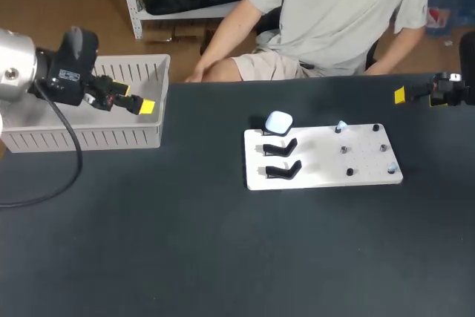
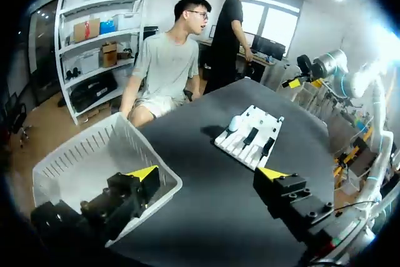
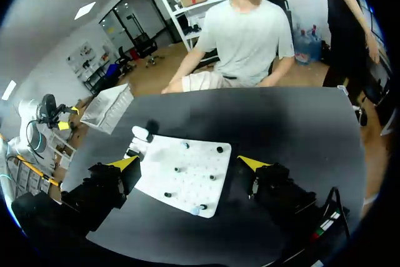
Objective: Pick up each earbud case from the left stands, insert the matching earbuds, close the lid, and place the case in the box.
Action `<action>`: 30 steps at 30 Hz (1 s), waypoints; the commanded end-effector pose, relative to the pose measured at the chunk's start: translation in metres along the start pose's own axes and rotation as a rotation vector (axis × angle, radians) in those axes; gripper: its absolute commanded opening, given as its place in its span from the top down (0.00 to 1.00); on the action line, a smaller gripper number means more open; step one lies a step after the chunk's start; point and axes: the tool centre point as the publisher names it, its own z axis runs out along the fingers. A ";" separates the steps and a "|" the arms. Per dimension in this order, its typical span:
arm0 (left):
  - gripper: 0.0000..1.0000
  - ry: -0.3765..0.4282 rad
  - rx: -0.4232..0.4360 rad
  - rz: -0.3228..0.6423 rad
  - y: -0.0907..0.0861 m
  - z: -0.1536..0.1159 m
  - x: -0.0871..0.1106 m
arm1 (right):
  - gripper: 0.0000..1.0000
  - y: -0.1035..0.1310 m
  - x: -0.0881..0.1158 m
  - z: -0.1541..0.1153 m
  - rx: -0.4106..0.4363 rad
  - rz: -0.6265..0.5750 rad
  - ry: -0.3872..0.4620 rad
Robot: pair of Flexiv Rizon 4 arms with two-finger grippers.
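Left wrist view: the left gripper (image 2: 209, 172) holds its jaws wide apart, with nothing between them and one finger above the box (image 2: 75, 161). Further ahead lies the white board (image 2: 259, 130), with the earbud case (image 2: 234, 122) on a stand at its far corner. The right gripper (image 3: 189, 164) is also spread and empty, with the same board ahead of its jaws.

left gripper (image 2: 208, 173): I see it far left, fingers wide apart.
right gripper (image 3: 189, 164): far right, fingers wide apart.
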 end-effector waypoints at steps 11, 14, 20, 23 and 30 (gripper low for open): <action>0.00 -0.013 0.195 0.385 -0.004 0.052 -0.022 | 0.00 -0.001 0.000 0.000 -0.002 -0.001 0.000; 0.00 -0.019 0.211 0.470 -0.009 0.065 -0.025 | 0.00 -0.001 0.000 0.000 -0.002 -0.001 0.000; 0.00 -0.003 0.278 0.506 -0.014 0.093 -0.029 | 0.00 -0.001 0.000 0.000 -0.002 -0.001 0.000; 0.00 0.008 0.303 0.507 -0.015 0.108 -0.030 | 0.00 -0.001 0.000 0.000 -0.002 -0.001 0.000; 0.00 0.008 0.367 0.496 -0.019 0.140 -0.032 | 0.00 -0.001 0.000 0.000 -0.002 -0.001 0.000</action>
